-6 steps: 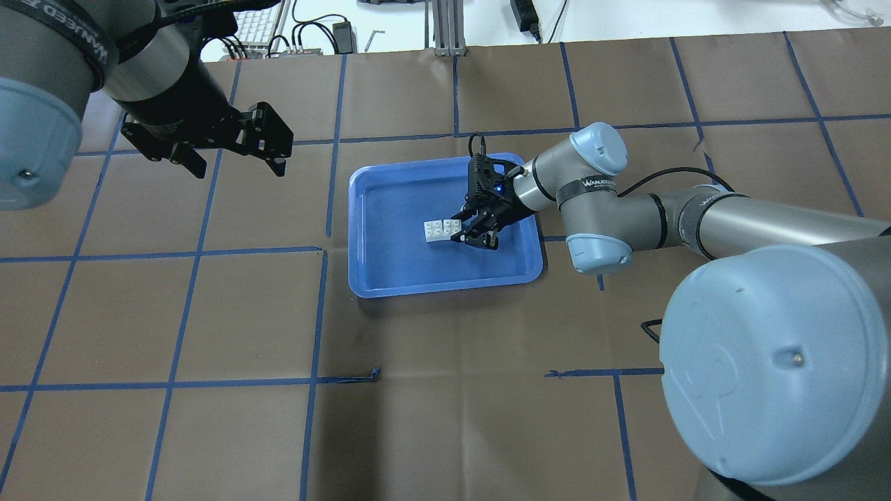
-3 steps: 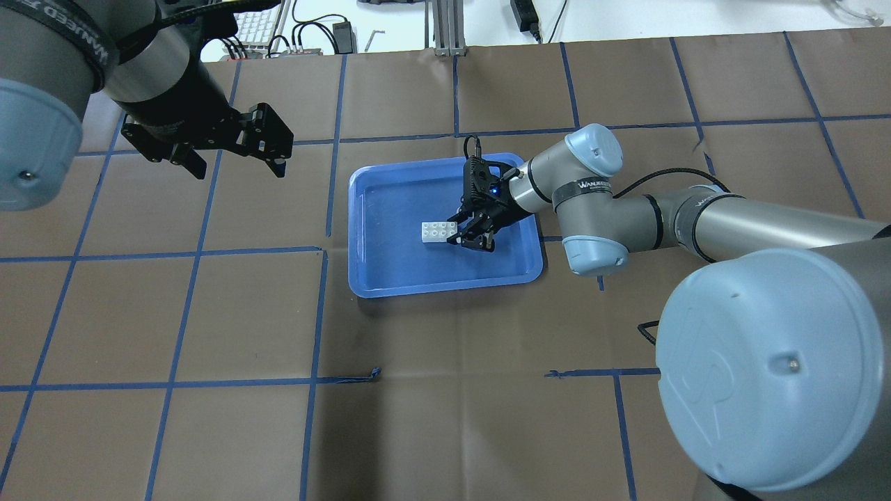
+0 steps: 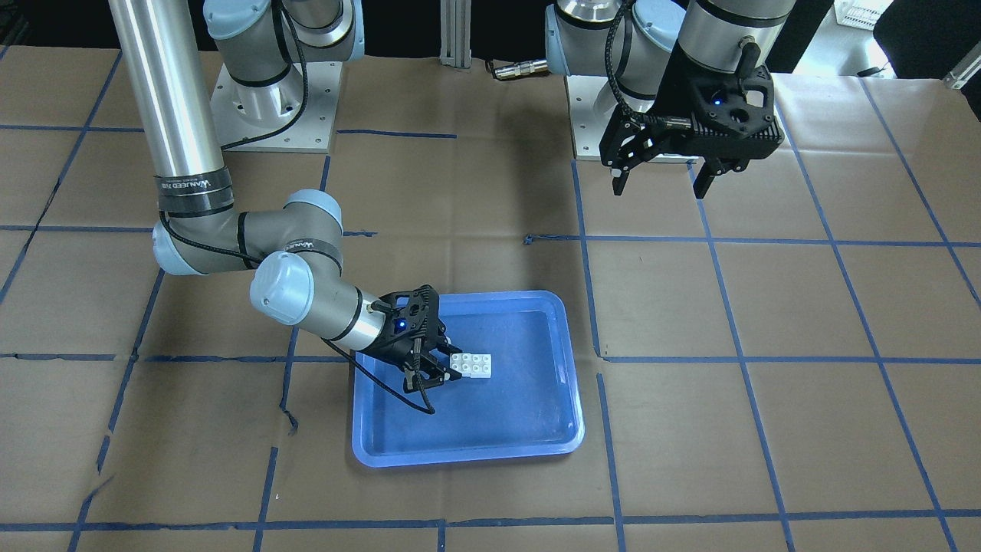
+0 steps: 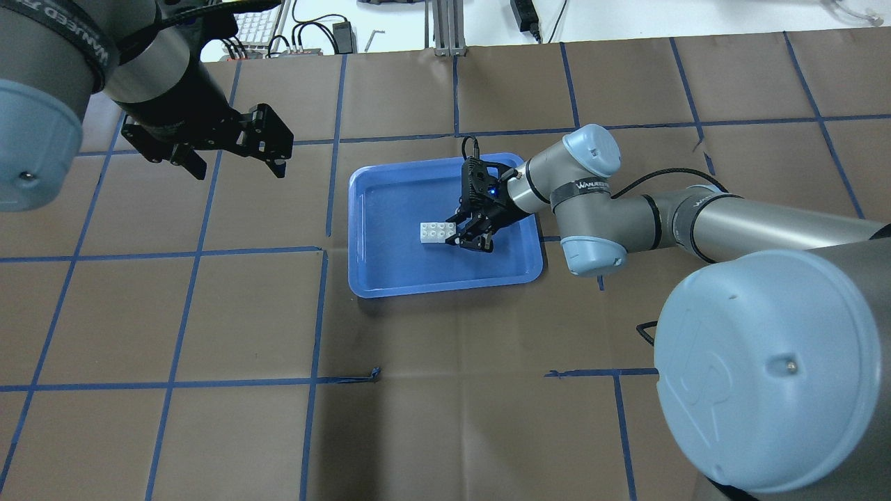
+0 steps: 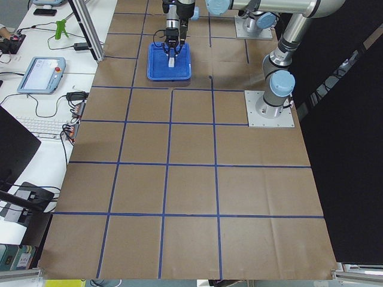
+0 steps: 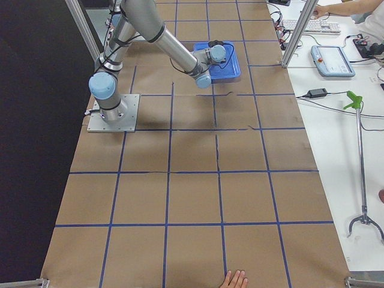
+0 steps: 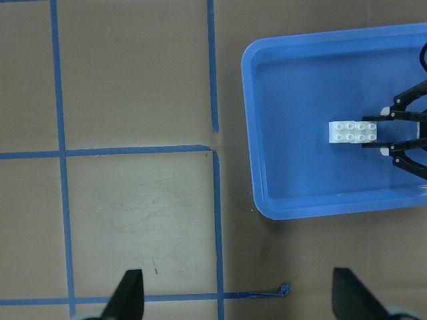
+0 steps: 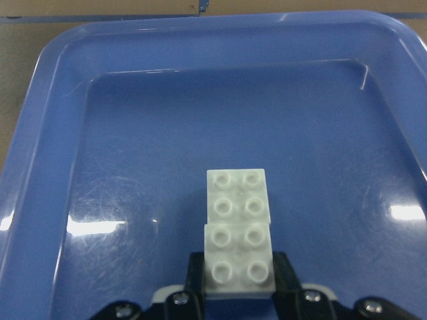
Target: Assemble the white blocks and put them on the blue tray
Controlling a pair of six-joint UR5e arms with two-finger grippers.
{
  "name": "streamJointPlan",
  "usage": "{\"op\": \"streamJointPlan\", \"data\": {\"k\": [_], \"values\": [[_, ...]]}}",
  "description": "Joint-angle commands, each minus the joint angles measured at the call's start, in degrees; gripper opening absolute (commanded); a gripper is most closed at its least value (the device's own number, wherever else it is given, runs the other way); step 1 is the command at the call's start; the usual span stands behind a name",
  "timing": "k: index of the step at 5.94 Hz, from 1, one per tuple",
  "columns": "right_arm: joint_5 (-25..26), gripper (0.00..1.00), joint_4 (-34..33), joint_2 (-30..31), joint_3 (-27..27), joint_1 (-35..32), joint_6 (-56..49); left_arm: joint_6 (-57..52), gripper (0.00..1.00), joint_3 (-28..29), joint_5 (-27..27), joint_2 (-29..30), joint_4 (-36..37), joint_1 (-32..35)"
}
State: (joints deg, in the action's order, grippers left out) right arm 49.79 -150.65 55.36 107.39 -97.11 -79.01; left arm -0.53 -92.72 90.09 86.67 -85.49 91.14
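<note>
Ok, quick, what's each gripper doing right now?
Left gripper: open, empty.
Right gripper: closed on the small white studded plastic blocks, in the rectangular blue plastic tray.

Your right arm (image 4: 731, 223) and left arm (image 4: 42, 69) are silver-grey tubes with pale blue round caps at the joints. Just behind the right claw (image 4: 457, 230), which is all black linkages, you have a tiny blue light (image 4: 493, 188). Further back a black band (image 4: 592, 185) with white lettering rings the wrist, and a black cable (image 4: 668, 172) loops along the forearm. The left claw (image 3: 657, 188) is black too, with a second blue light (image 3: 716, 97) behind it. One big cap (image 4: 766, 362) carries a small screw (image 4: 797, 358).
</note>
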Motion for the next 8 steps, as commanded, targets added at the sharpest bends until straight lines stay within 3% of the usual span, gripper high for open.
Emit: {"op": "streamJointPlan", "data": {"k": [1,8], "values": [[-0.04,0.27,-0.08,-0.07,-0.25,0.00,0.00,0.00,0.99,-0.10,0.00,-0.01,0.06,0.00],[-0.04,0.47,-0.08,-0.16,-0.17,0.00,0.79,0.00,0.99,-0.10,0.00,-0.10,0.06,0.00]]}}
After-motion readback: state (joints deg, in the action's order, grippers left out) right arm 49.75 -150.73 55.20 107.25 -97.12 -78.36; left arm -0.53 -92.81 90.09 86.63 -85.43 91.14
